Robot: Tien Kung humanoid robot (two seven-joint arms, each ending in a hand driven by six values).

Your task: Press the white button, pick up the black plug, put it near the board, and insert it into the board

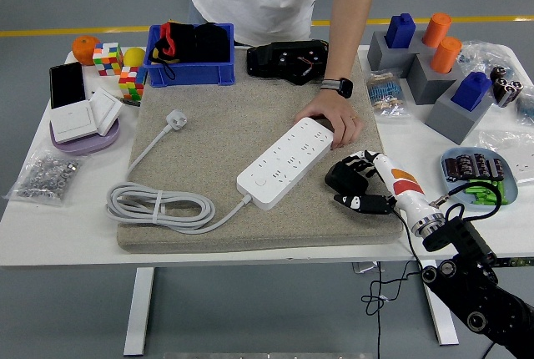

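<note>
A white power strip (286, 161) lies diagonally on the grey mat (217, 138), its white button (261, 180) at the near left end. Right of the strip, the black plug (340, 177) rests on the mat. My right hand (357, 182) comes in from the lower right. Its fingers (355, 162) curl over the plug's far side and the thumb sits at its near side. A person's hand (334, 117) presses on the strip's far right end. The left arm is out of view.
The strip's white cable (158, 204) coils at the mat's front left. A blue bin (190, 65) and a black device (288, 60) sit at the back. Grey blocks (434, 75) and a dish of batteries (476, 174) stand to the right, a purple plate (83, 135) with switches to the left.
</note>
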